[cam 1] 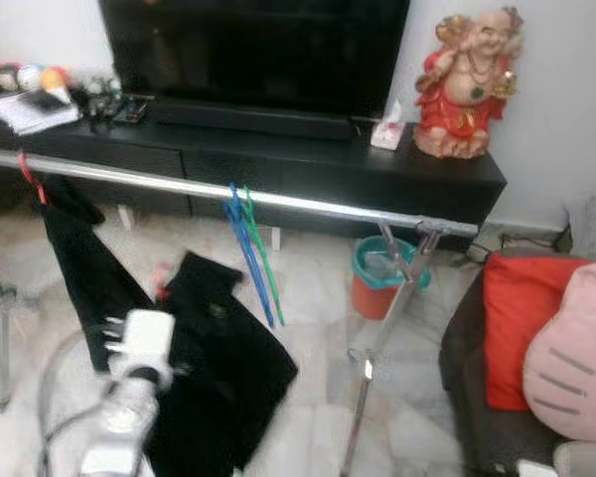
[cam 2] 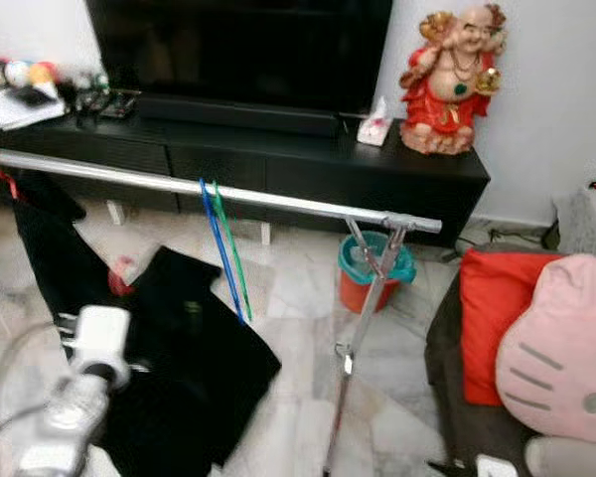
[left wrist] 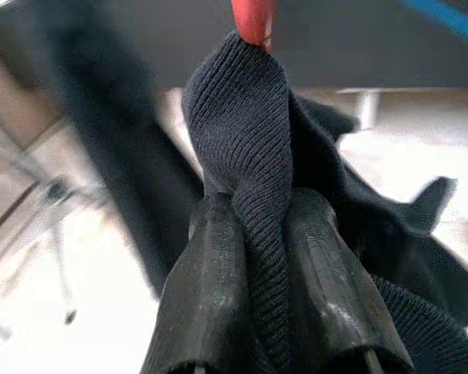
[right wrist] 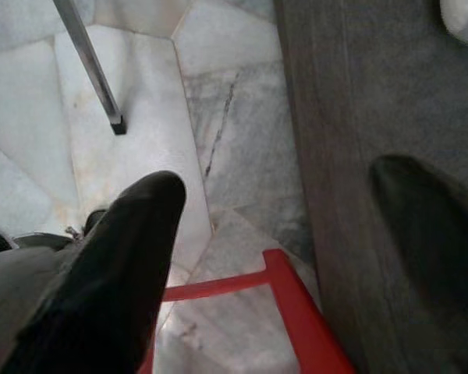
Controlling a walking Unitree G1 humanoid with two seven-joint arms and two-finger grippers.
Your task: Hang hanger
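Where the dark garment (cam 1: 214, 348) bunches at its collar, a red hanger (left wrist: 253, 19) tip is seen poking out above the knit — both are carried by the left gripper (left wrist: 253, 257), fingers clenched on the fabric. The garment is held low, in front of the rail (cam 1: 228, 189), near the floor (cam 1: 308, 298). On the rail, another black garment (cam 1: 74, 238) is hung at the left end; blue and green hangers (cam 1: 250, 253) dangle mid-rail. Right gripper (right wrist: 288, 226) — fingers spread apart, nothing held, over the floor beside a sofa (right wrist: 374, 117). Behind: TV cabinet (cam 1: 278, 159), red statue (cam 1: 467, 84), bucket (cam 1: 382, 278).
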